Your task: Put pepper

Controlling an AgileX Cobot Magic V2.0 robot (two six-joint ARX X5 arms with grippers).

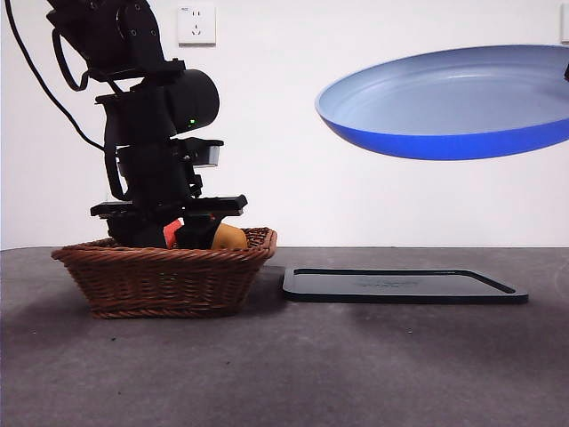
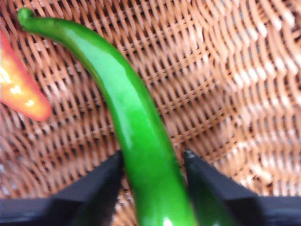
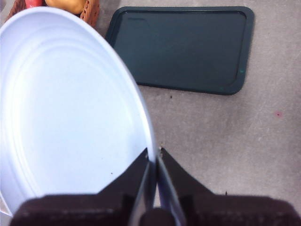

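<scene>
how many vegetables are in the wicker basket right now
3 visible: the green pepper between the left gripper jaws, a red-orange one beside it, and a tan potato at the basket rim. More may be hidden.

Glossy smooth pepper (image 2: 141,141), woven wicker basket (image 2: 225,84)

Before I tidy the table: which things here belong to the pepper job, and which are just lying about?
In the job:
- pepper, between the left gripper jaws in the basket
- blue plate, held up by the right gripper

Lying about:
- carrot
- potato
- dark tray
</scene>
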